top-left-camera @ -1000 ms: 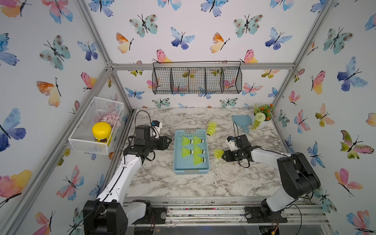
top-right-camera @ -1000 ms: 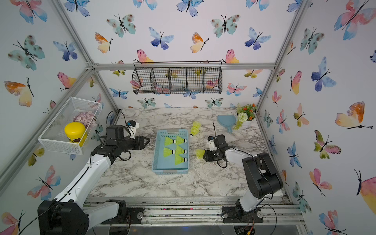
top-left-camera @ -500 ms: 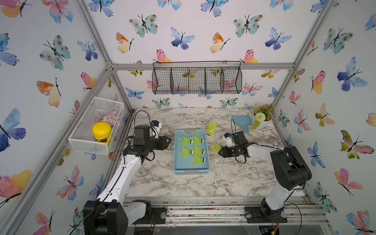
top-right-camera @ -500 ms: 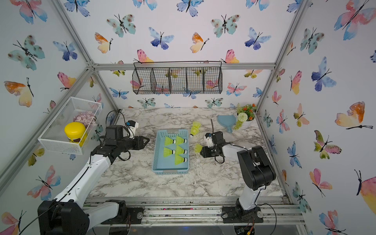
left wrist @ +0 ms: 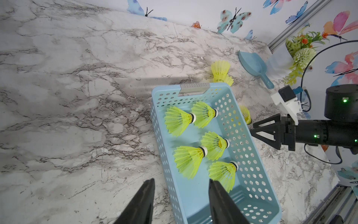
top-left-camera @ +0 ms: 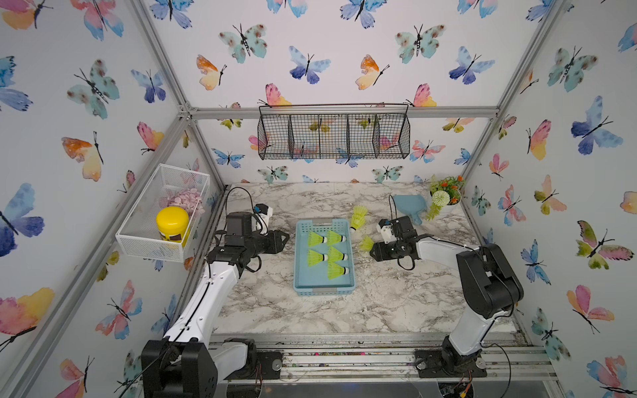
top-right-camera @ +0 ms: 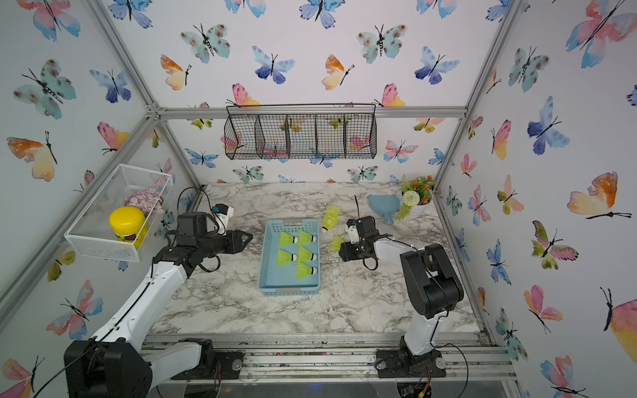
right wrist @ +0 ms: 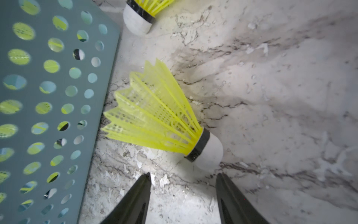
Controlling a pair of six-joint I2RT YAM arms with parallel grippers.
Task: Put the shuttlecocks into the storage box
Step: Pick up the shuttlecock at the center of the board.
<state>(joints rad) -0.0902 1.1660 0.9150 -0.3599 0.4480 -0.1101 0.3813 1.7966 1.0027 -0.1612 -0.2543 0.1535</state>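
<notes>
The light blue storage box (top-left-camera: 324,293) (top-right-camera: 289,290) stands mid-table with several neon yellow-green shuttlecocks (top-left-camera: 315,238) (left wrist: 177,121) lying inside. One shuttlecock (top-left-camera: 366,243) (top-right-camera: 336,243) (right wrist: 155,116) lies on the marble beside the box's right wall (right wrist: 48,97), white tip toward my right gripper (top-left-camera: 374,249) (right wrist: 183,175), which is open just short of it and holds nothing. Two more shuttlecocks lie together by the box's far right corner. My left gripper (top-left-camera: 284,237) (left wrist: 182,181) hovers open and empty at the box's left side.
A blue scoop (top-left-camera: 408,205) and an artificial plant (top-left-camera: 444,194) sit at the back right. A white wire mesh basket (top-left-camera: 165,213) with a yellow jar hangs on the left wall. A black wire basket (top-left-camera: 332,132) hangs on the back wall.
My right gripper has swung toward the back along the box's right side with the shuttlecock at its tips, and its jaws have widened. The left arm has not moved.
</notes>
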